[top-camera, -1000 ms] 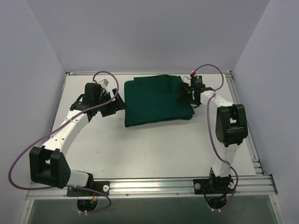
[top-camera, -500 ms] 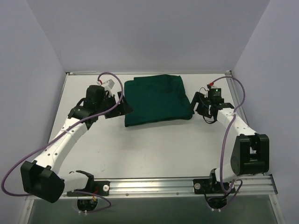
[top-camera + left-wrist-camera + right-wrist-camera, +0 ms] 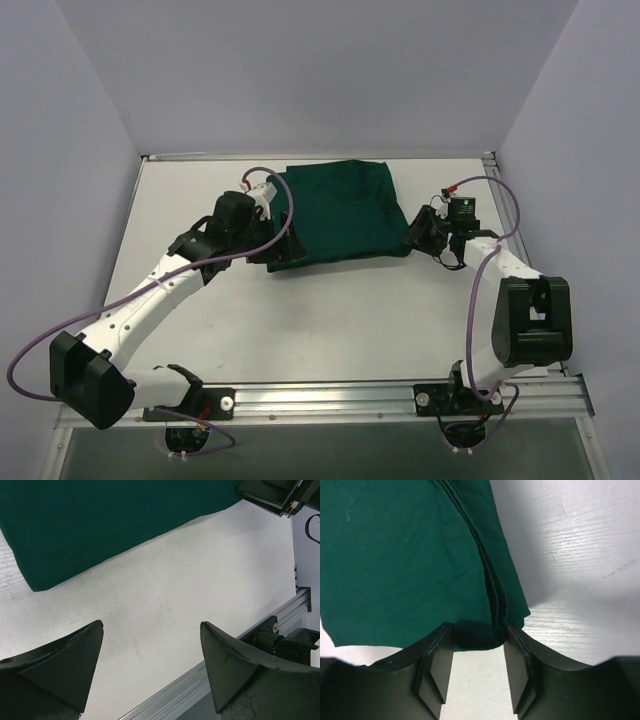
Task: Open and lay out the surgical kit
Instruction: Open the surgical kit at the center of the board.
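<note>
The surgical kit [image 3: 335, 208] is a folded dark green cloth bundle at the back middle of the white table. My left gripper [image 3: 286, 247] hovers at its front left corner. In the left wrist view that gripper [image 3: 150, 630] is open wide over bare table, with the cloth [image 3: 100, 525] beyond its fingertips. My right gripper [image 3: 416, 233] is at the bundle's front right corner. In the right wrist view the gripper [image 3: 477, 630] is partly open, and the layered cloth corner [image 3: 485, 630] sits between its fingertips; the right finger [image 3: 517, 655] touches the folded edge.
An aluminium rail [image 3: 330, 398] runs along the near table edge and shows in the left wrist view [image 3: 200, 685]. Grey walls close in the left, back and right. The right arm's elbow [image 3: 530, 320] stands near the right table edge.
The left gripper has moved right, up to the bundle's front left corner. The right gripper has come off the top of the cloth to its front right corner, and its jaws have narrowed.
</note>
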`<action>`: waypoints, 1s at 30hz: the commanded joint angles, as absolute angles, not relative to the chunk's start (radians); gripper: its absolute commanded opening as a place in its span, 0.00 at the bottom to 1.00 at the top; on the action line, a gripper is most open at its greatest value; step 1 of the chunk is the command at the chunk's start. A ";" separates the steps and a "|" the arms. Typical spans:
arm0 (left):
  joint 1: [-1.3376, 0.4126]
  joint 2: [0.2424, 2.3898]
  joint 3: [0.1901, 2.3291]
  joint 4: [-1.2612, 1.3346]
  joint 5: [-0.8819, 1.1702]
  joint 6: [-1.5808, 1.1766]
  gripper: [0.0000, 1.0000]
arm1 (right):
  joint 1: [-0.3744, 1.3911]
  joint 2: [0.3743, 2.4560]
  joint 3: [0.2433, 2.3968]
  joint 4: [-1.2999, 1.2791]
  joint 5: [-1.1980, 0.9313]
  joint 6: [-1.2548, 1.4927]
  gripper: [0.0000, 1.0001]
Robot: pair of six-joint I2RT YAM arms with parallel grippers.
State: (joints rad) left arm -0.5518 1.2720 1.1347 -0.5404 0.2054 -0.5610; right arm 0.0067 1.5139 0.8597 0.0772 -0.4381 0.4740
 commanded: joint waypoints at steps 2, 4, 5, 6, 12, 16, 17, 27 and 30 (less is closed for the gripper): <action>-0.595 1.307 1.186 -0.465 0.173 -0.535 0.87 | 0.005 1.534 0.847 0.144 -0.515 0.505 0.34; -0.636 1.331 1.204 -0.451 0.143 -0.505 0.89 | 0.005 1.525 0.850 0.140 -0.518 0.509 0.03; -0.653 1.339 1.209 -0.437 0.091 -0.479 0.91 | 0.005 1.505 0.850 0.140 -0.523 0.520 0.00; -0.688 1.344 1.212 -0.417 0.066 -0.462 0.91 | 0.005 1.493 0.850 0.138 -0.540 0.526 0.00; -0.793 1.396 1.203 -0.157 -0.081 -0.296 0.94 | 0.035 1.378 0.908 0.092 -0.561 0.586 0.00; -0.834 1.509 1.253 -0.057 -0.124 -0.187 0.94 | 0.086 1.355 0.956 0.086 -0.589 0.633 0.00; -0.853 1.531 1.262 -0.025 -0.142 -0.166 0.94 | 0.089 1.351 0.960 0.093 -0.595 0.647 0.00; -0.896 1.758 1.397 0.092 -0.173 -0.075 0.94 | 0.101 1.347 0.960 0.181 -0.669 0.765 0.00; -0.896 1.813 1.451 0.095 -0.144 -0.080 0.94 | 0.106 1.342 0.965 0.181 -0.675 0.773 0.00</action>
State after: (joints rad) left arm -0.8936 1.7905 1.3613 0.0105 -0.1532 -0.1028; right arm 0.0944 1.3769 0.9352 0.1375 -0.6281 0.7414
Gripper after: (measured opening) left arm 0.938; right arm 0.068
